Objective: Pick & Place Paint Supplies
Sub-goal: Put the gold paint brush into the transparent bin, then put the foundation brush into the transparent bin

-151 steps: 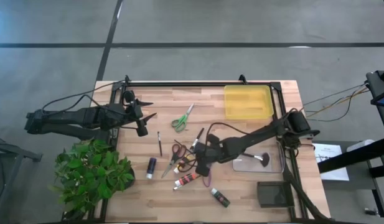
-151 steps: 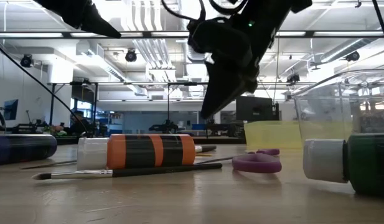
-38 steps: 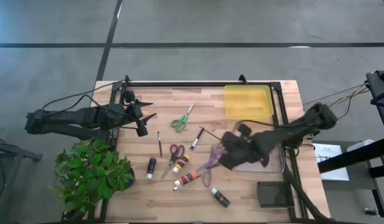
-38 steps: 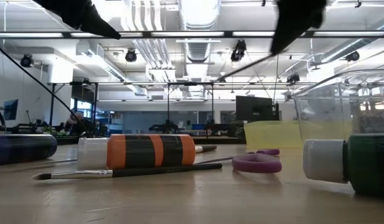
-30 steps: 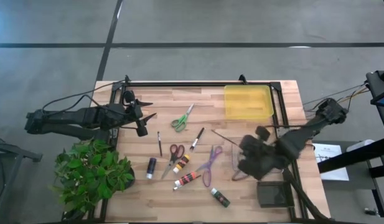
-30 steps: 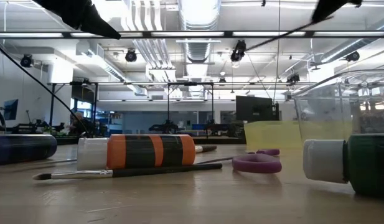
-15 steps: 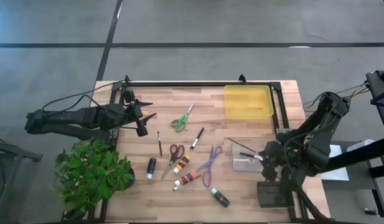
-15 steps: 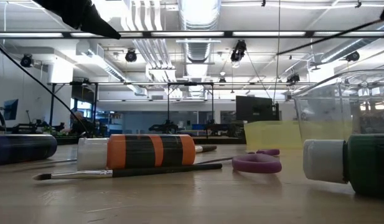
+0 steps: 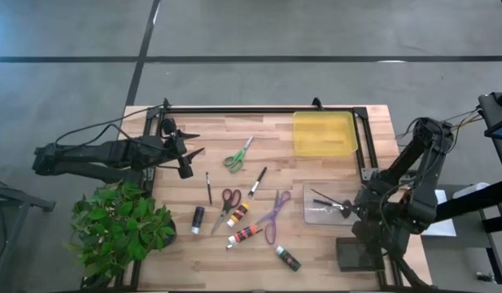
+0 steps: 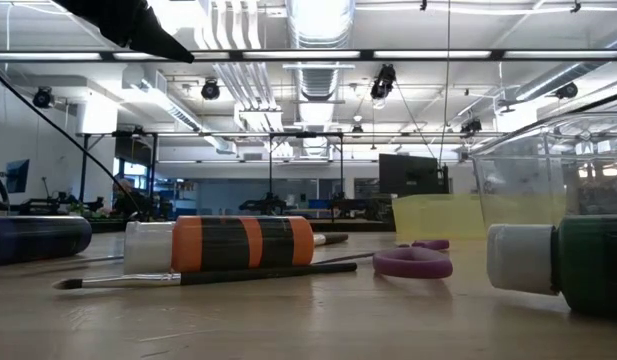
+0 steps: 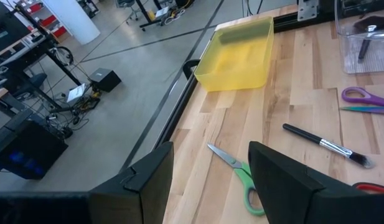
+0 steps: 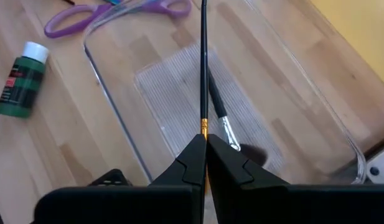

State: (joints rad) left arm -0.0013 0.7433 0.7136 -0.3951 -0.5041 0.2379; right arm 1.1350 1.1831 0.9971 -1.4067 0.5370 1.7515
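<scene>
A thin dark brush (image 12: 203,74) is pinched at its lower end in the right tool (image 12: 204,163), whose fingers are closed tight on the handle; the brush points out over a clear plastic tray (image 12: 111,106) near the right edge of the tabletop (image 9: 316,244). Another brush (image 12: 221,121) with a dark tuft lies inside that tray. Just beside the tray lie purple-handled scissors (image 12: 111,15) and a green paint bottle (image 12: 18,79) with a white cap.

Toward the middle of the tabletop lie red-handled scissors (image 9: 228,202), a red-orange tube (image 9: 244,235), a yellow tube (image 9: 237,214), a purple tube (image 9: 198,219), a short brush (image 9: 208,187), a brush with a silver ferrule (image 9: 257,181) and green-handled scissors (image 9: 237,154). A yellow tray (image 9: 324,133) sits at the far right corner.

The left tool (image 9: 188,150) hovers near the far left corner, its fingers partly spread and holding nothing. A potted plant (image 9: 120,228) stands at the near left edge.
</scene>
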